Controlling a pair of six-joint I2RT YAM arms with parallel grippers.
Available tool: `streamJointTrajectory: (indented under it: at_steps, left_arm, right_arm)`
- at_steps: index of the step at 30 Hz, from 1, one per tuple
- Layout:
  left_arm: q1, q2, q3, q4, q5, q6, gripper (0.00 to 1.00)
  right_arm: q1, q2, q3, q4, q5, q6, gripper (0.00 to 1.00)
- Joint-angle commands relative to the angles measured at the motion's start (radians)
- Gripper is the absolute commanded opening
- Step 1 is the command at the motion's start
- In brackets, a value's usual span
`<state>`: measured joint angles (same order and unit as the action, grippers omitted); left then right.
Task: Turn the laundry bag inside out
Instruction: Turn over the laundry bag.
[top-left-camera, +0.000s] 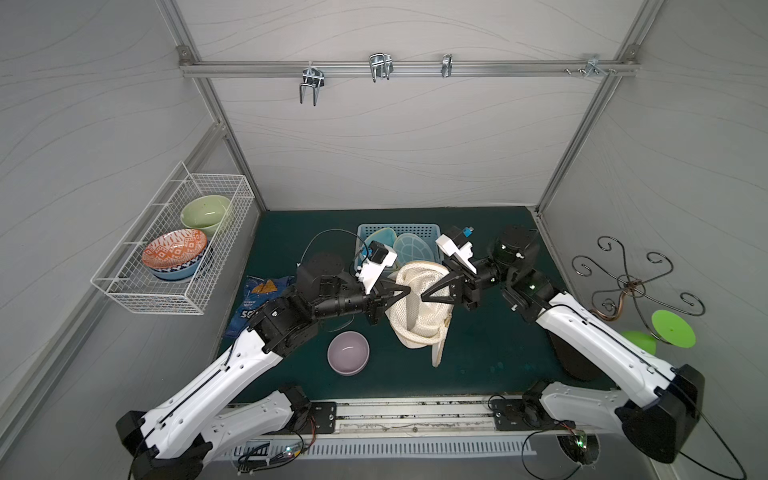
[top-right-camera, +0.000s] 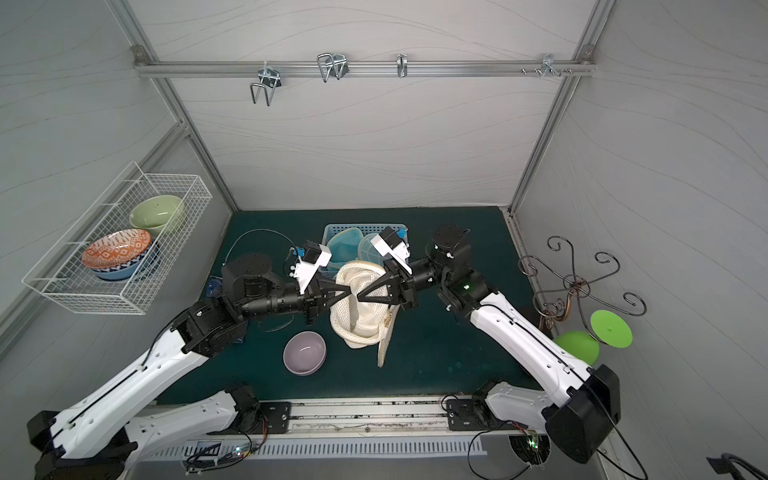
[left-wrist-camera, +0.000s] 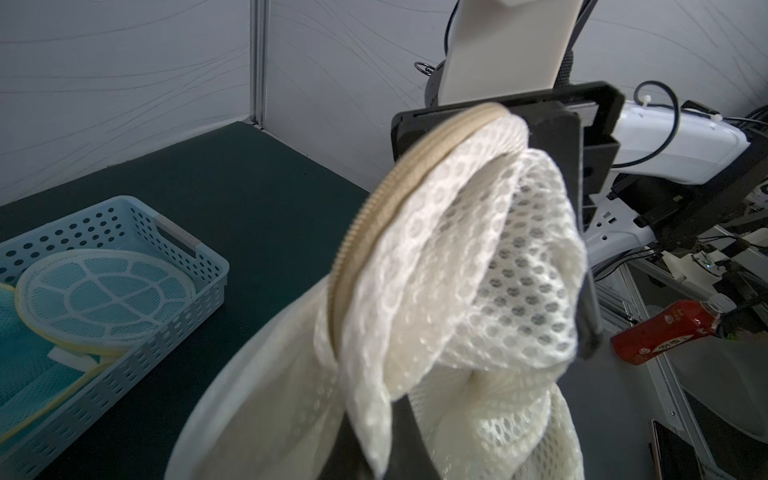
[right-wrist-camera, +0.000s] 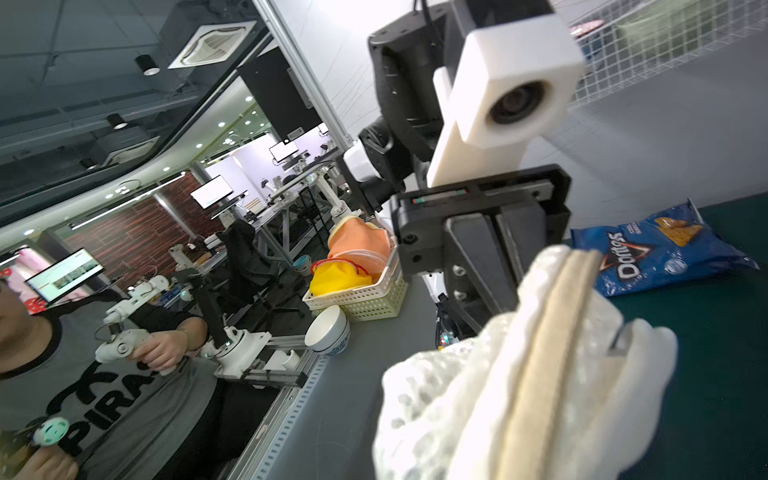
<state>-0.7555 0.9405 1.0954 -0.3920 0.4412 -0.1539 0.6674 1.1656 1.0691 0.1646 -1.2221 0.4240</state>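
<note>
A dark green mat (top-left-camera: 478, 353) floors the grey-panelled booth. Just in front of the blue perforated basket (top-left-camera: 399, 227), the white mesh laundry bag (top-left-camera: 419, 320) hangs lifted between both arms. The left gripper (top-left-camera: 408, 291) is pinched tight on mesh and the right gripper (top-left-camera: 422, 297) is clamped on fabric by the zipper. The turning looks partway at best: the mouth gapes and most of the fabric sags unturned. Both top views show that sag. The left wrist view adds honeycomb mesh bunched over the tan zipper tape (left-wrist-camera: 357, 257).
</note>
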Motion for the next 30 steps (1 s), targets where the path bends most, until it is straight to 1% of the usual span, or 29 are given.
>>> streamJointTrajectory:
  at_steps: [1, 2, 4, 5, 6, 7, 9, 11, 15, 16, 20, 21, 23, 25, 27, 30]
  left_arm:
    - [0.000, 0.015, 0.137, -0.094, -0.104, -0.060, 0.00]
    - [0.000, 0.029, 0.170, -0.142, -0.129, -0.059, 0.00]
    - [-0.002, 0.053, 0.207, -0.191, -0.131, -0.073, 0.00]
    - [-0.001, 0.060, 0.218, -0.207, -0.128, -0.077, 0.00]
    - [-0.002, 0.066, 0.224, -0.221, -0.143, -0.086, 0.00]
    - [-0.002, 0.069, 0.232, -0.232, -0.148, -0.085, 0.00]
    - [-0.002, 0.066, 0.235, -0.239, -0.158, -0.093, 0.00]
    - [-0.002, 0.067, 0.242, -0.239, -0.143, -0.105, 0.00]
    - [-0.002, 0.083, 0.259, -0.242, -0.137, -0.120, 0.00]
    - [-0.001, 0.087, 0.266, -0.246, -0.143, -0.121, 0.00]
    - [-0.003, 0.108, 0.293, -0.270, -0.187, -0.150, 0.00]
    - [-0.004, 0.115, 0.302, -0.283, -0.208, -0.156, 0.00]
    - [-0.003, 0.133, 0.318, -0.313, -0.246, -0.161, 0.00]
    - [-0.004, 0.140, 0.319, -0.320, -0.263, -0.169, 0.00]
    - [-0.003, 0.139, 0.311, -0.309, -0.271, -0.181, 0.00]
    - [-0.004, 0.128, 0.303, -0.291, -0.282, -0.194, 0.00]
  right_arm:
    - [-0.031, -0.048, -0.010, -0.139, 0.141, -0.079, 0.00]
    - [-0.030, -0.051, -0.004, -0.189, 0.166, -0.111, 0.00]
    - [-0.024, -0.051, 0.003, -0.259, 0.260, -0.144, 0.11]
    - [-0.024, -0.045, 0.005, -0.284, 0.286, -0.155, 0.17]
    - [-0.024, -0.037, 0.011, -0.310, 0.323, -0.164, 0.28]
    - [-0.020, -0.030, 0.018, -0.338, 0.346, -0.172, 0.35]
    - [-0.006, -0.020, 0.023, -0.366, 0.378, -0.193, 0.41]
    - [0.011, -0.010, 0.025, -0.389, 0.438, -0.209, 0.53]
    - [0.076, 0.017, 0.040, -0.431, 0.573, -0.255, 0.69]
    - [0.097, 0.021, 0.041, -0.441, 0.616, -0.264, 0.71]
    - [0.180, 0.001, 0.021, -0.436, 0.874, -0.270, 0.75]
    - [0.201, -0.012, 0.013, -0.431, 0.951, -0.267, 0.80]
    - [0.240, -0.039, 0.003, -0.422, 1.078, -0.274, 0.82]
    - [0.275, -0.050, 0.003, -0.420, 1.172, -0.283, 0.82]
    - [0.325, -0.048, 0.001, -0.407, 1.309, -0.293, 0.82]
    - [0.392, -0.024, 0.000, -0.374, 1.471, -0.306, 0.80]
